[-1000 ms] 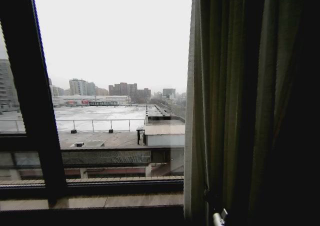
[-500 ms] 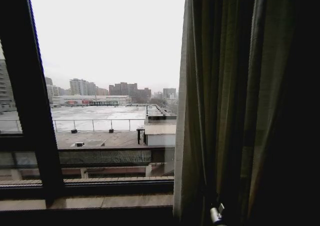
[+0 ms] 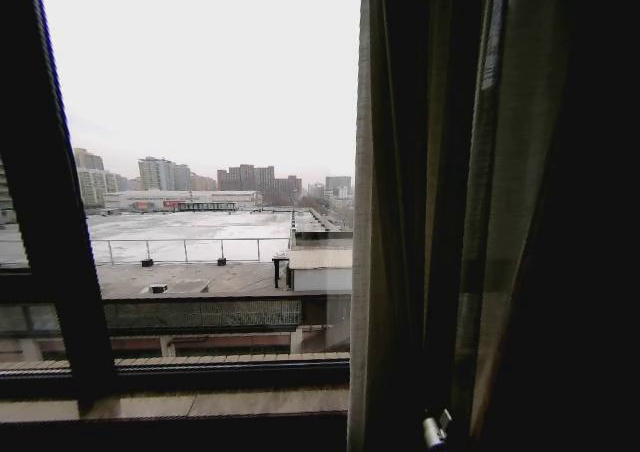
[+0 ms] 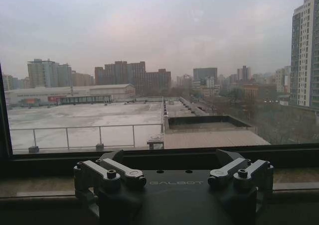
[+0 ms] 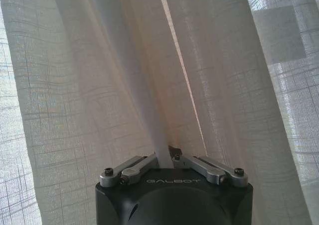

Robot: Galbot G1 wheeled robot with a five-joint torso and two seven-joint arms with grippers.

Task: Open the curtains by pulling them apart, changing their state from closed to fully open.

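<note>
Right gripper [image 5: 167, 160] is pinched on a fold of the curtain [image 5: 124, 75], gathered above and around it; window [image 3: 200, 122] beside it largely uncovered, remaining travel undetermined; left gripper [image 4: 172, 172] open, facing glass.

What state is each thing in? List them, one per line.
Curtains: gathered in folds at the window's right side, pinched by the right gripper.
Right gripper: shut on a curtain fold.
Left gripper: open, holding nothing, facing the glass.
Window: uncovered left of the curtains.
</note>
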